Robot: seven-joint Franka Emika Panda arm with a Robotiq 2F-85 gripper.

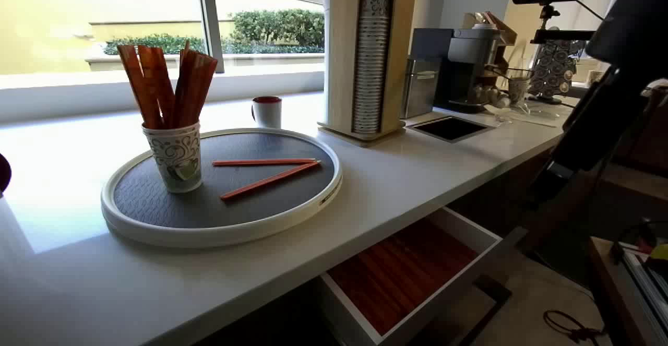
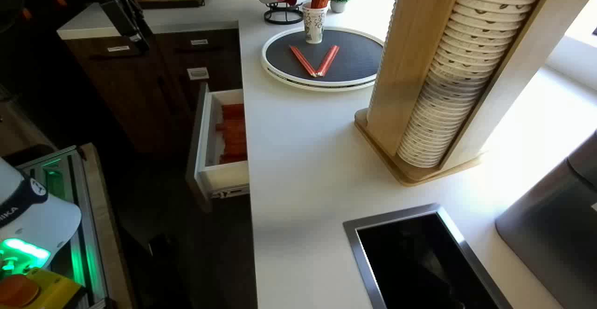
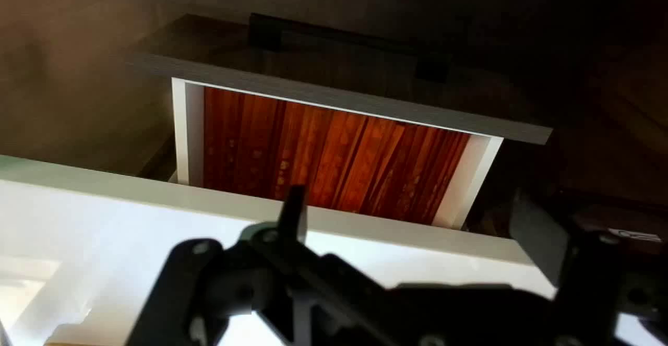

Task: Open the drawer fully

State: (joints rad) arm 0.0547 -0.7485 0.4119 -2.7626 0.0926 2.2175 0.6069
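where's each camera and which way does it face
Wrist view: behind the gripper, which shows at bottom; looks down at the drawer.
An exterior view: by the round tray, facing the cup dispenser; gripper at right.
An exterior view: high by the metal-framed opening, facing the tray; robot base, gripper at left.
Both exterior views share tray, drawer and cup dispenser.

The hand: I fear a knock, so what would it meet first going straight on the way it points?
Probably the open drawer, ahead of the hand in the wrist view; depth is unclear, so the counter edge could come first.
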